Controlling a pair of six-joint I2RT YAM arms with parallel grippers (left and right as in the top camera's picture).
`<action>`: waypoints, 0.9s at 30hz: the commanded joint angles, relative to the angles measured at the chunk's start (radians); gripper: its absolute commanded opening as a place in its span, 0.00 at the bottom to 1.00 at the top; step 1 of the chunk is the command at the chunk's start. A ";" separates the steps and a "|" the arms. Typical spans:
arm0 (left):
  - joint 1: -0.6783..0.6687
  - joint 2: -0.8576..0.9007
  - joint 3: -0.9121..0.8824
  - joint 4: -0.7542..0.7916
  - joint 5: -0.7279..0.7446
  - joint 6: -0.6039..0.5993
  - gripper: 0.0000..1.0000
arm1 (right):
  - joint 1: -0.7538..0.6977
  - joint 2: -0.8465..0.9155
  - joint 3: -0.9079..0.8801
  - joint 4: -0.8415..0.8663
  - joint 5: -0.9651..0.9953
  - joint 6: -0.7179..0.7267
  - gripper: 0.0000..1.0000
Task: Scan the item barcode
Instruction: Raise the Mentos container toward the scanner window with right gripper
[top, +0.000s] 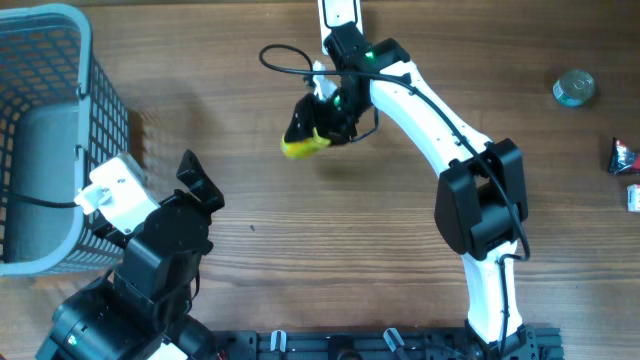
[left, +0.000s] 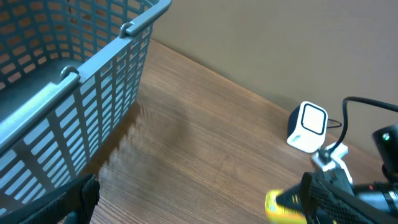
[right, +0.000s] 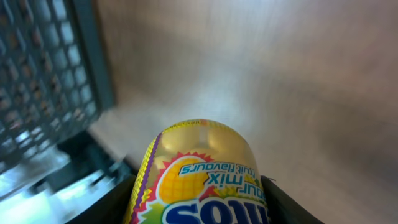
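Our right gripper (top: 318, 128) has its fingers clamped on the yellow sweets tube (top: 303, 146), one finger (right: 118, 200) pressed against each side of it. The tube's rounded end sticks out past the fingertips. In the right wrist view its label reads "sour mix fruit flavours" upside down. The tube is held above the wooden table (top: 300, 250) and does not touch it. The white scanner (left: 308, 126) stands on the table near these fingers, on the side away from our left arm, apart from the tube. Its black cable (top: 280, 58) loops off behind the gripper. From these views we cannot tell whether a barcode faces the scanner. Our left gripper (top: 200, 180) hangs with its fingers spread wide and nothing between them. It is well apart from the tube, and two dark fingertips show at the bottom of the left wrist view. The grey mesh basket (top: 85, 60) sits just beside the left fingers, on their outer side. Well beyond the right fingers, past the right arm's elbow, lie a round silver tin (top: 574, 88) and two small packets (top: 622, 156).
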 joint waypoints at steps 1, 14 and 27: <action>0.005 -0.005 -0.001 0.006 0.010 -0.017 1.00 | 0.002 0.000 0.024 0.088 0.262 -0.004 0.46; 0.005 0.072 -0.001 0.019 0.043 -0.017 1.00 | 0.001 0.001 0.015 0.504 0.832 -0.135 0.55; 0.006 0.269 -0.001 0.072 0.038 -0.017 1.00 | -0.057 0.080 0.014 0.798 0.916 -0.164 0.54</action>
